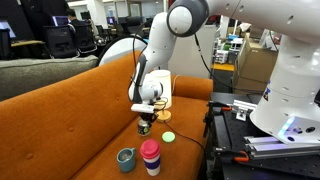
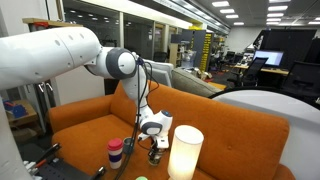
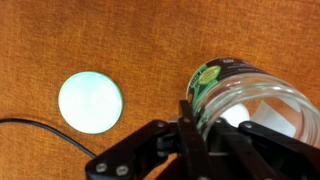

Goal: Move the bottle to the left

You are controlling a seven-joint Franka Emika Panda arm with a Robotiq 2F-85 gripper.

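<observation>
The bottle (image 3: pixel 250 95) is a small jar with a green label and an open mouth, at the right of the wrist view. My gripper (image 3: pixel 213 132) is closed on its rim: one finger lies against the outside of the wall and the other shows through the glass. In both exterior views the gripper (image 1: pixel 146 112) (image 2: pixel 155 140) points down over the orange sofa seat with the dark bottle (image 1: pixel 144 126) (image 2: pixel 155 155) at its tips. I cannot tell whether the bottle rests on the seat or hangs just above it.
A round pale green disc (image 3: pixel 90 102) (image 1: pixel 168 137) lies on the seat beside the bottle. A pink tumbler (image 1: pixel 150 157) (image 2: pixel 116 152) and a teal mug (image 1: pixel 126 158) stand near the seat's front. A white cylinder (image 2: pixel 185 152) stands close to the camera. A black cable (image 3: pixel 40 135) crosses the cushion.
</observation>
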